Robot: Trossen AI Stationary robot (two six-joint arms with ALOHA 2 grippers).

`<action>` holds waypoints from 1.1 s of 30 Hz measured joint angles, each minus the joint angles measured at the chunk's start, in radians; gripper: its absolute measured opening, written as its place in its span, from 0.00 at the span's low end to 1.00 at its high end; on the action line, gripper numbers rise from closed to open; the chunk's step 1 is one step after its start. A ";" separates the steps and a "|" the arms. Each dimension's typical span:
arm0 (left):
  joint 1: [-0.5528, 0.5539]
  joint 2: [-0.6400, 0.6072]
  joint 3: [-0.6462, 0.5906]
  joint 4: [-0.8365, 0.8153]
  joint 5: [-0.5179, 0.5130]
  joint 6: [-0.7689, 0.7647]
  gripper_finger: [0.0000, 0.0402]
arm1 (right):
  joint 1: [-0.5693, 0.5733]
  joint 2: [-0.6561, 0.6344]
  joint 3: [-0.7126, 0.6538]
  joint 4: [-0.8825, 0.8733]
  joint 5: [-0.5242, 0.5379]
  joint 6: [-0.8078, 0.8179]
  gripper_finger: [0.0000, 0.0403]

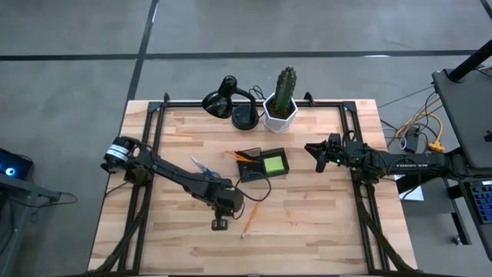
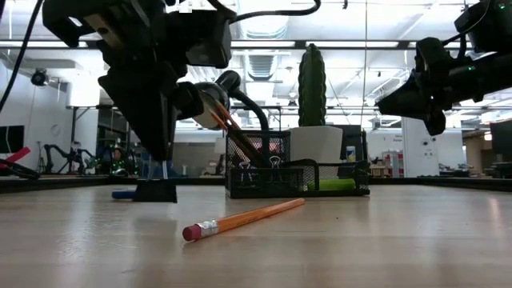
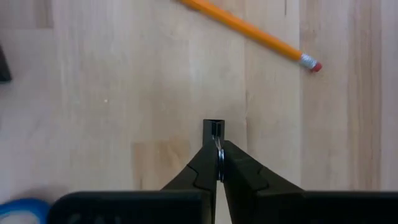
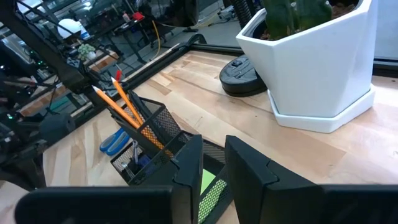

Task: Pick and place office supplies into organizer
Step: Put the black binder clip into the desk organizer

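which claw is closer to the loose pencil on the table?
Left. The left claw is down at the table right beside the loose pencil, shut on a small black clip. The right claw hangs well off, beyond the organizer.

A light butcher-block wooden desk (image 1: 307, 223) with a black metal frame stands on a grey concrete floor (image 1: 69, 46) crossed by dark seam lines. Beyond the desk's far edge, long ceiling light strips (image 2: 336, 44) brighten an open workshop.
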 joint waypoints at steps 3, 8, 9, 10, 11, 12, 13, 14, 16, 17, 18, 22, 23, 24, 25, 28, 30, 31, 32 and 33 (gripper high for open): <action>0.010 -0.002 0.009 -0.015 0.001 0.038 0.00 | 0.000 0.000 0.000 0.000 0.000 0.022 0.15; 0.047 -0.013 0.026 -0.020 -0.001 0.078 0.00 | 0.000 0.000 0.000 0.000 0.000 0.029 0.15; 0.055 -0.014 0.030 -0.019 -0.001 0.080 0.00 | 0.000 0.000 0.000 0.000 0.000 0.029 0.15; 0.062 -0.017 0.033 -0.019 -0.001 0.080 0.00 | 0.000 0.000 0.000 0.000 -0.001 0.029 0.15; 0.068 -0.021 0.035 -0.020 -0.002 0.080 0.00 | 0.000 0.000 0.000 0.000 -0.001 0.030 0.15; 0.073 -0.026 0.037 -0.021 -0.003 0.080 0.00 | 0.000 0.000 0.000 0.000 -0.001 0.031 0.15; 0.076 -0.030 0.040 -0.019 -0.007 0.083 0.00 | 0.000 0.000 0.000 0.000 -0.001 0.031 0.15; 0.079 -0.034 0.042 -0.018 -0.013 0.096 0.00 | 0.000 0.000 0.000 0.000 -0.001 0.033 0.15; 0.086 -0.037 0.046 -0.020 -0.036 0.133 0.00 | 0.000 0.000 0.000 0.000 -0.001 0.047 0.15; 0.091 -0.038 0.051 -0.020 -0.049 0.151 0.00 | 0.000 0.000 0.000 0.000 -0.001 0.052 0.15; 0.098 -0.038 0.057 -0.019 -0.064 0.172 0.00 | 0.000 0.000 0.000 0.000 -0.001 0.055 0.15; 0.133 -0.039 0.076 -0.016 -0.117 0.219 0.00 | 0.000 0.000 0.000 0.000 -0.001 0.077 0.15; 0.143 -0.039 0.078 -0.016 -0.135 0.228 0.00 | 0.000 0.000 0.000 0.000 -0.001 0.078 0.15; 0.152 -0.039 0.080 -0.015 -0.149 0.232 0.00 | 0.000 0.000 0.000 0.000 -0.001 0.078 0.15; 0.162 -0.039 0.081 -0.010 -0.163 0.235 0.00 | 0.000 0.000 0.000 0.000 -0.001 0.078 0.15; 0.197 -0.039 0.081 0.028 -0.165 0.236 0.00 | 0.000 0.000 0.000 0.000 -0.001 0.078 0.15; 0.217 -0.039 0.081 0.059 -0.166 0.245 0.00 | 0.000 0.000 0.000 0.000 -0.001 0.078 0.15; 0.225 -0.039 0.081 0.080 -0.168 0.255 0.00 | 0.000 0.000 0.000 0.000 -0.001 0.078 0.15; 0.232 -0.039 0.081 0.103 -0.169 0.260 0.00 | 0.000 0.000 0.000 0.000 -0.001 0.078 0.15; 0.240 -0.038 0.082 0.122 -0.169 0.260 0.00 | 0.000 0.000 0.000 0.000 -0.001 0.078 0.15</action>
